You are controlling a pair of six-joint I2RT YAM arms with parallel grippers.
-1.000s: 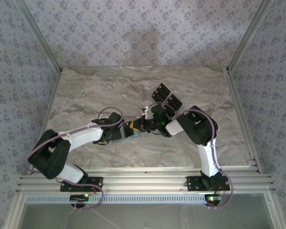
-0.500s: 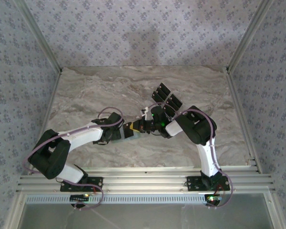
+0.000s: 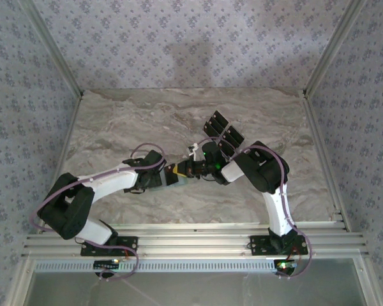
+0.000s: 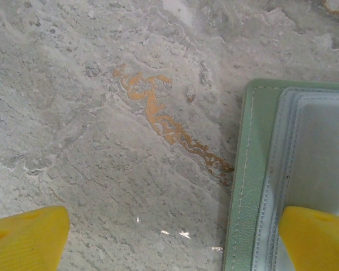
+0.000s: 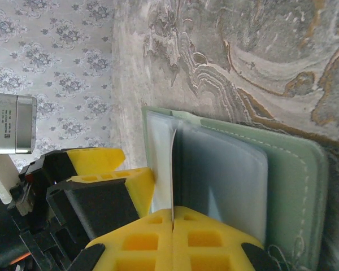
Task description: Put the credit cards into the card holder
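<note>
Pinched credit card (image 5: 173,164) edge-on in tightly closed right hand (image 5: 173,217), directly over open card holder (image 5: 254,169) lying flat near table's (image 4: 101,113) middle, card edge running along inner pocket's edge, left hand (image 4: 172,237) spread wide, one fingertip over holder's inside.

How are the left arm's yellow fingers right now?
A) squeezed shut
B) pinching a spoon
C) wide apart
C: the left gripper has its fingers wide apart, one over the card holder, the other over the marbled table.
</note>
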